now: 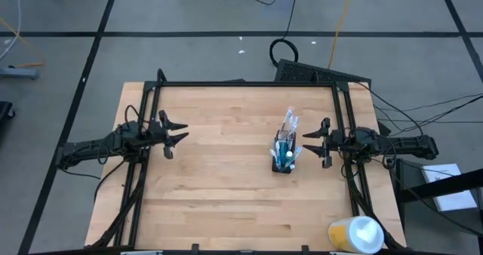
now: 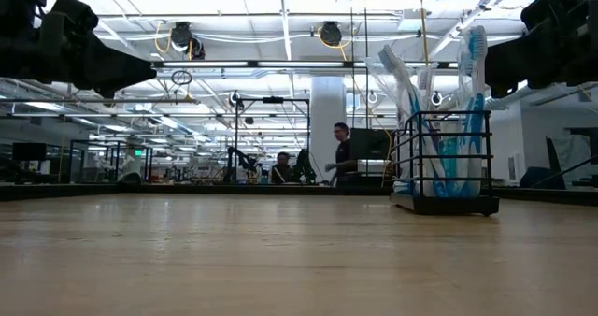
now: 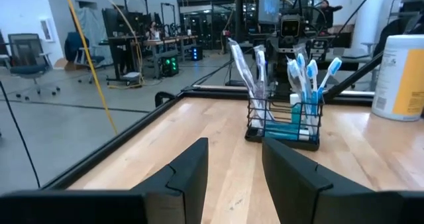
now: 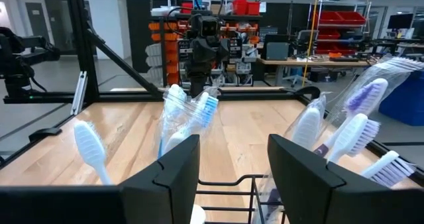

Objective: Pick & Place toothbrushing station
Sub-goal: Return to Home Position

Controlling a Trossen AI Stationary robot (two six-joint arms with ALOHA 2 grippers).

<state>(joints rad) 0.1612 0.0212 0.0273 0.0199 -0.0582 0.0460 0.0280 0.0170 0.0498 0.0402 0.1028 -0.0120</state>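
black wire-mesh rectangular cup (image 1: 284,163) of blue-and-white toothbrushes (image 1: 290,125) sat a little right of table's (image 1: 226,202) centre | left jaws open, right jaws open | right arm (image 1: 392,144) best pulled straight back so brushes aren't clipped

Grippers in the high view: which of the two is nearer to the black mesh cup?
The right gripper: it hovers close beside the mesh cup, while the left gripper is far across the table.

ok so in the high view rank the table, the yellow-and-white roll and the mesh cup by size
1. table, by far the largest
2. yellow-and-white roll, somewhat bigger than the cup
3. mesh cup, smallest, even counting the brushes sticking out
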